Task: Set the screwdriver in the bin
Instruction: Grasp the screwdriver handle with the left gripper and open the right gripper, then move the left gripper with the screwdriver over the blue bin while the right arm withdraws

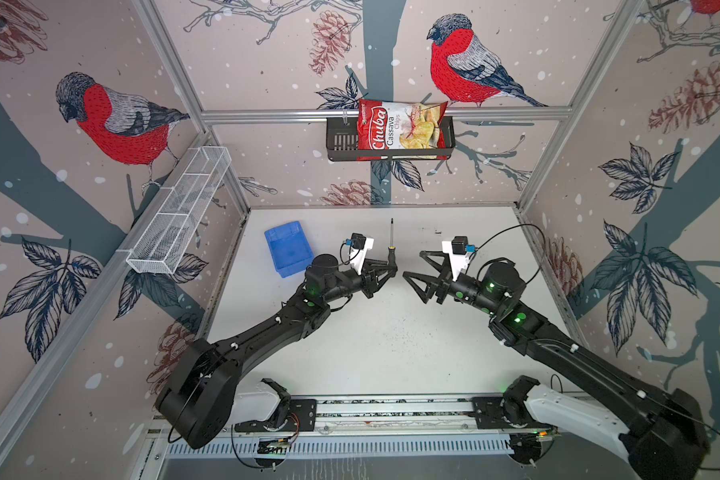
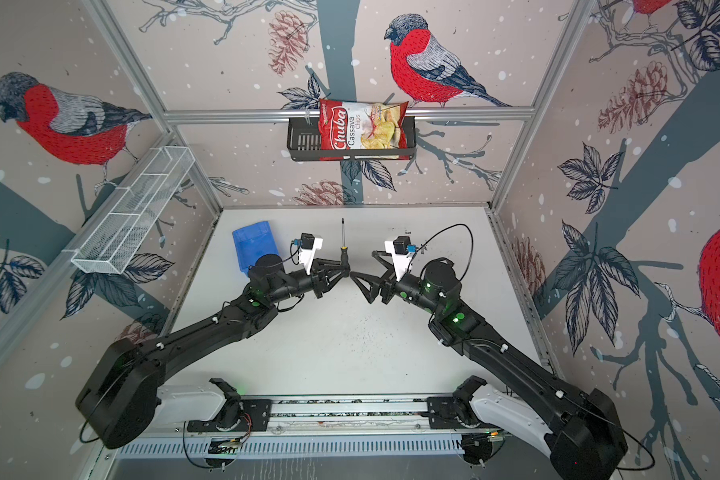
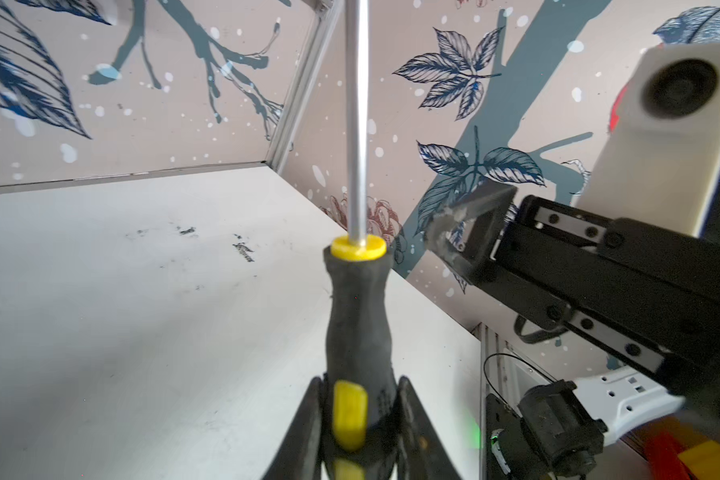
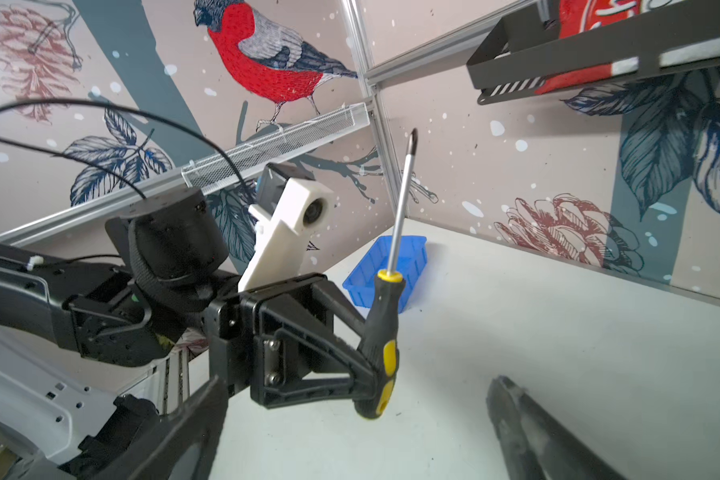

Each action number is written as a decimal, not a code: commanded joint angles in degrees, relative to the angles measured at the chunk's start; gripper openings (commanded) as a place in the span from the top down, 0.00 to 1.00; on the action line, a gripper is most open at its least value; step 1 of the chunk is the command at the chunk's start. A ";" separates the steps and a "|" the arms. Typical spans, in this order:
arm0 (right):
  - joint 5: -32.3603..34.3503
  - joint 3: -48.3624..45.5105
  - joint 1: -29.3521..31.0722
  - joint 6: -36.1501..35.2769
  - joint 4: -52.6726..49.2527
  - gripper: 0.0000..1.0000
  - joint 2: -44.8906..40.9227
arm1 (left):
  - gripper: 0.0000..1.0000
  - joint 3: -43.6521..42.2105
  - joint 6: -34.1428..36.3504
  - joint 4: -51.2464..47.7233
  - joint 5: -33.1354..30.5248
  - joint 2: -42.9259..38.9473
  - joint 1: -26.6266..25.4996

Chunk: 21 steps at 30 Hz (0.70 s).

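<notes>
The screwdriver stands nearly upright over the middle of the white table. Its black-and-yellow handle is clamped between the closed jaws of the left gripper, and the thin shaft sticks up out of the grip. Just beside it, the right gripper faces the handle with jaws spread wide, holding nothing. The blue bin sits on the table's far left part, near the left wrist.

L claw clamps screwdriver handle | shaft up | bin behind
</notes>
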 commanded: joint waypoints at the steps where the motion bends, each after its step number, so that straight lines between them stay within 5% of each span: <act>1: 4.73 0.48 2.64 -6.56 -0.05 0.01 1.50 | 0.89 1.99 1.66 -12.84 -6.51 -0.77 2.67; 21: 12.81 12.09 14.14 -18.27 2.58 0.01 21.12 | 0.91 7.12 -0.92 -34.51 -19.25 0.68 24.16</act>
